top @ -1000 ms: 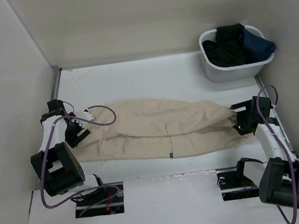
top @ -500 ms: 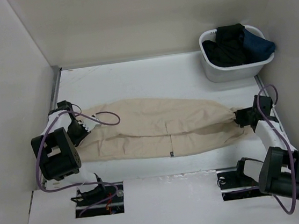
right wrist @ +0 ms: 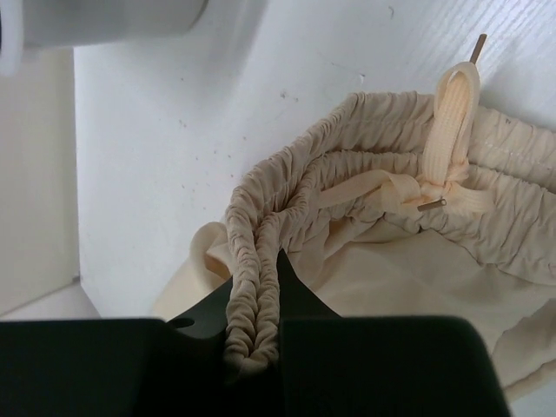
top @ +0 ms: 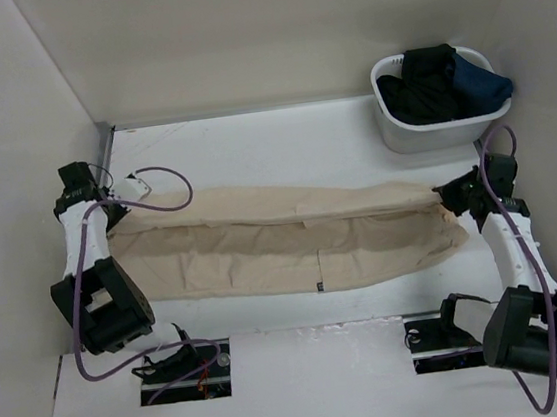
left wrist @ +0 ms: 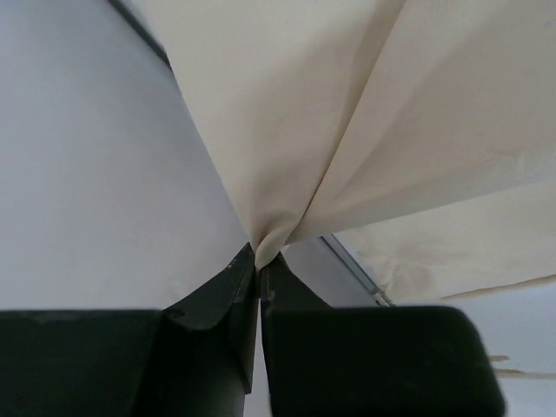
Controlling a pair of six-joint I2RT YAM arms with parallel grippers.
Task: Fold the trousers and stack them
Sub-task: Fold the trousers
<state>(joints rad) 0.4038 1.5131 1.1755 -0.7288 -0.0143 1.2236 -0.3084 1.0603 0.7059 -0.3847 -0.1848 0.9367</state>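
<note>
Trousers [top: 283,243] lie at full length across a white table [top: 281,138], legs toward the left and waist toward the right, with both arms gripping the far edge at opposite ends. The left gripper [left wrist: 258,261] is pressed together on a pinch of beige cloth at the leg end, the fabric fanning out from its tips. The right gripper [right wrist: 261,278] is clamped on the gathered elastic waistband [right wrist: 347,165], with the drawstring [right wrist: 452,113] looped just beyond it. Between the two grips the far edge is drawn fairly straight. The near half rests wrinkled on the table, and a small dark tag [top: 320,287] shows at its near edge.

Judged from this, the work is at an early stage. The grips for a lengthwise fold appear set, but the garment is not yet halved, no crosswise fold has been made, and no stack is in sight.

The table is plain white board, hemmed on three sides by pale walls. A white basket [top: 390,130] holding dark clothes [top: 435,80] stands in the far right corner, well apart from the trousers. Purple cables [top: 159,172] loop along both arms.
</note>
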